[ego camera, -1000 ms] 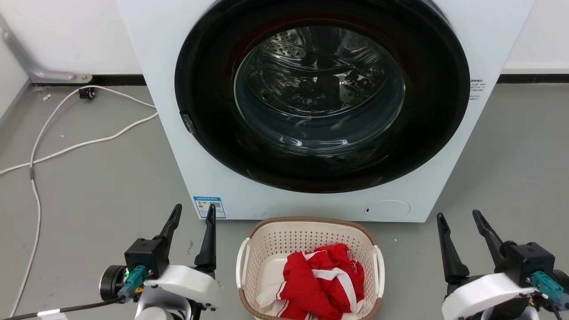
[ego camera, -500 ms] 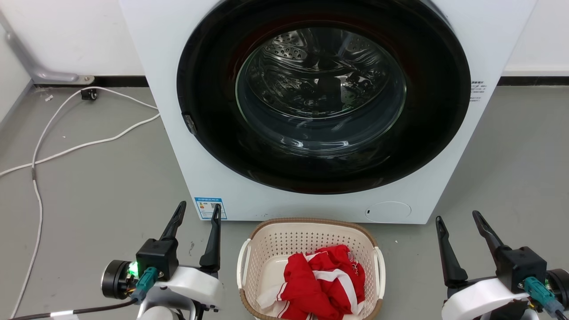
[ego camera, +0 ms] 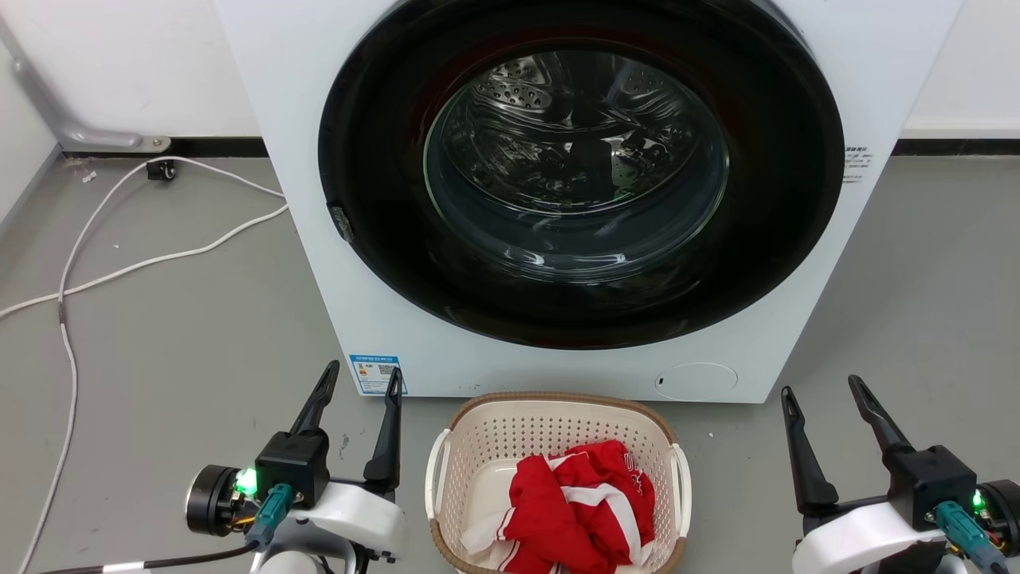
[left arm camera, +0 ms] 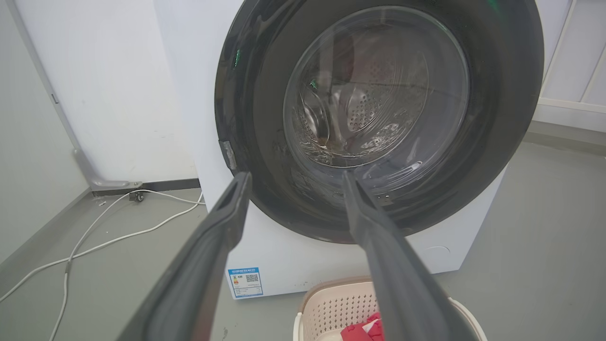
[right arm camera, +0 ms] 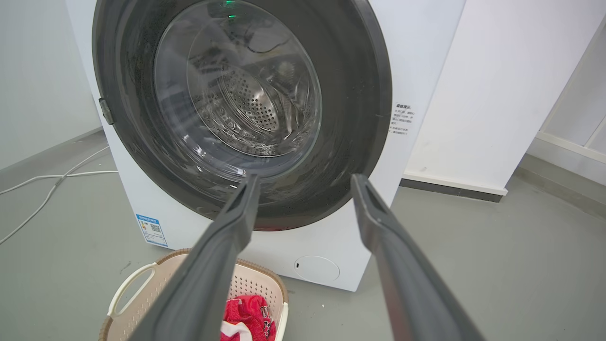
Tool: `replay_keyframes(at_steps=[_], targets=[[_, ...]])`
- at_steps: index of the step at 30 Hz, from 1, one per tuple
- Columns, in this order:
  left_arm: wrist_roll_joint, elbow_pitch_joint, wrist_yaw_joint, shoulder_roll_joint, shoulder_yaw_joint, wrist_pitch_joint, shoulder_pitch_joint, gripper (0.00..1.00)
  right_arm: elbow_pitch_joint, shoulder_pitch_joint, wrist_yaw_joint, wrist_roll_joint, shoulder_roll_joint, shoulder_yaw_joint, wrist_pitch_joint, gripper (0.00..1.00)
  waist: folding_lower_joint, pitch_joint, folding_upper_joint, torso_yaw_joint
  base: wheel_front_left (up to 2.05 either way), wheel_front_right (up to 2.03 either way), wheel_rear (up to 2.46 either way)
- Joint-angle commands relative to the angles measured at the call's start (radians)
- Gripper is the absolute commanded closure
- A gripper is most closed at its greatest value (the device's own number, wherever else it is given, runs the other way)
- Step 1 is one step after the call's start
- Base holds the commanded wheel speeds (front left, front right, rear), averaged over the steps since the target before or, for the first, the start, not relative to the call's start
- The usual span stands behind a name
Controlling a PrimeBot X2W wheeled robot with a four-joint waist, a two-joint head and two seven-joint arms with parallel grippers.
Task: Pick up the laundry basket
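**Flanking the basket, both grippers open and empty**

Far left, a white cable (ego camera: 119, 267) trails over the grey floor (ego camera: 199, 359), well apart from anything I need. Next comes my left gripper (ego camera: 363, 368), fingers spread and holding nothing, tips pointing toward the washer (ego camera: 319, 303). It hangs just beside the basket (ego camera: 510, 434), near the white left handle (ego camera: 434, 470) but not touching it. I judge it sits there because that handle is this arm's natural grip.

The basket stands on the floor in the middle, close before the washer's foot; whether it touches the washer I cannot tell. A red and white cloth (ego camera: 582, 502) lies crumpled inside, toward my side. It looks light, so the load should shift little, yet a one-sided lift would tilt the basket.

Past the cloth is the right handle (ego camera: 681, 478). Farther out is my right gripper (ego camera: 821, 385), also wide open and empty, and farther from its handle than the left is from its own. The approach is only starting, I reckon. Both arms must come down and inward until each pair of fingers straddles a handle, then close and rise together.
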Motion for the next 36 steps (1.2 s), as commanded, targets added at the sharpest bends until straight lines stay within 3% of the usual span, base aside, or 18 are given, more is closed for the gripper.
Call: replay_keyframes(at_steps=[1, 19, 29, 36], targets=[[-0.004, 0.003, -0.001, -0.002, 0.002, -0.003, 0.007, 0.0, 0.002, 0.01, -0.001, 0.006, 0.004, -0.002, -0.006, 0.0, 0.0, 0.0, -0.0001, 0.0, 0.0, 0.0, 0.0], [-0.013, 0.024, -0.001, -0.006, 0.005, -0.003, -0.031, 0.0, 0.037, -0.017, -0.001, 0.025, 0.004, -0.008, 0.015, 0.0, 0.0, 0.028, -0.0001, 0.0, 0.0, 0.0, 0.0], [-0.043, 0.135, -0.034, 0.008, 0.003, -0.001, -0.194, 0.0, 0.119, -0.144, -0.001, 0.04, 0.004, -0.012, 0.045, 0.0, 0.0, 0.182, -0.0001, -0.01, 0.0, 0.0, 0.0], [-0.105, 0.283, -0.067, 0.028, -0.006, 0.066, -0.337, 0.0, 0.225, -0.266, -0.001, 0.04, 0.004, -0.014, 0.083, 0.0, 0.0, 0.311, -0.0001, -0.014, 0.0, 0.0, 0.0]])
